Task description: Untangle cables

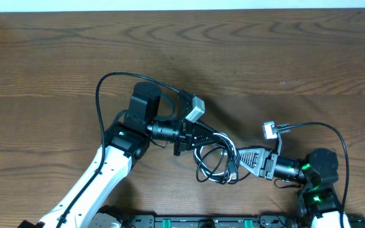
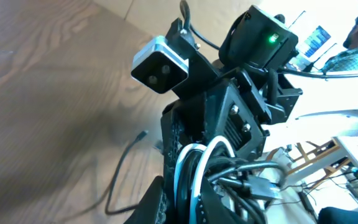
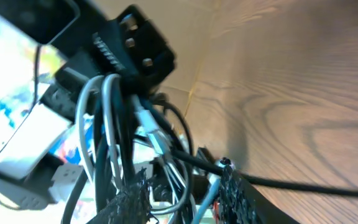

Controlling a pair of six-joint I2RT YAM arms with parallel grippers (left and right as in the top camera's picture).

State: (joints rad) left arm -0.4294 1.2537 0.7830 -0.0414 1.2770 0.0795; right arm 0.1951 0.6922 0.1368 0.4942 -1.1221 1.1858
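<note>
**Black and white cords bunched between two facing grippers**

Finding 1. The cables (image 1: 215, 158) sit as one tangled bunch of loops directly between the tips of the two tools, above the wooden table (image 1: 56, 63).

Finding 2. The left gripper (image 1: 198, 135) has its jaws together, clamped on the cables. The cords leave its tip and loop away toward the opposite tool.

Finding 3. The right gripper (image 1: 238, 163) meets the far side of the same bunch. Several loops pass between its fingers (image 3: 126, 202). Whether they press on the cords cannot be told.

Finding 4. Seen from the left wrist, one white cord (image 2: 194, 155) curves among the black ones just ahead of that tool. A single black cord (image 2: 124, 171) hangs above the wood beside it, plug end free.

Finding 5. The two tools point at each other and are near, with only the bunch between them.
</note>
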